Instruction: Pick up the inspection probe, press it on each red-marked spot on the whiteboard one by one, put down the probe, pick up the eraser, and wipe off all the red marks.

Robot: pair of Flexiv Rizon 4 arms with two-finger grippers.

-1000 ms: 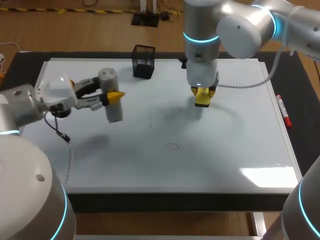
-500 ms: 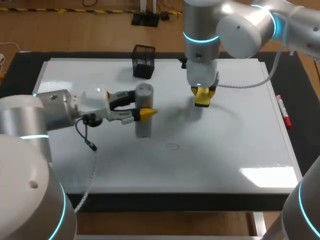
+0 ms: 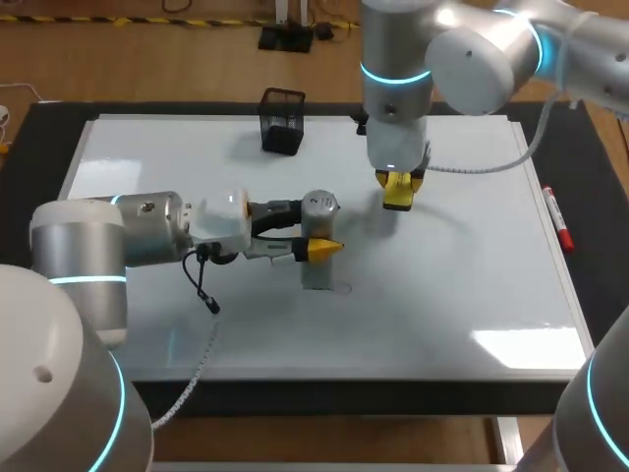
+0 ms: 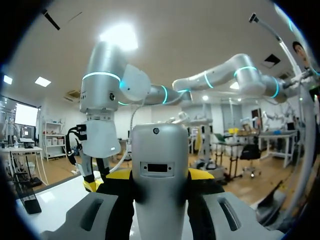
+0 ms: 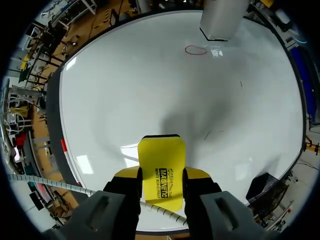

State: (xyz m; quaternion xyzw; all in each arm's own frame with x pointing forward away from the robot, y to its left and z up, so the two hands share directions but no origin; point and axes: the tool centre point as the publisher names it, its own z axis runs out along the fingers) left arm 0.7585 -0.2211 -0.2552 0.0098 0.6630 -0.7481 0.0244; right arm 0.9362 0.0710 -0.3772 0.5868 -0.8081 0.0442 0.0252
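An upright grey inspection probe [image 3: 316, 236] is held over the middle of the whiteboard [image 3: 452, 295], with my left gripper [image 3: 320, 247] shut on it. Its lower end is right beside a small red ring mark [image 3: 340, 288]; I cannot tell whether it touches the board. In the left wrist view the probe [image 4: 159, 170] fills the space between my left gripper's [image 4: 159, 178] fingers. My right gripper [image 3: 398, 191] hangs above the board's far middle, shut on a yellow eraser [image 3: 397, 193]. In the right wrist view the eraser [image 5: 161, 172] sits in my right gripper [image 5: 161, 176]; ahead lie the red ring [image 5: 195, 50] and the probe's end [image 5: 222, 20].
A black mesh pen holder [image 3: 282, 120] stands at the board's far edge, left of my right arm. A red marker [image 3: 558, 218] lies on the dark mat beside the board's right edge. Faint small dark strokes [image 5: 240, 84] dot the board.
My left arm has carried the probe from the board's left part rightward and nearer the front, to the red ring. The right arm and eraser have stayed put.
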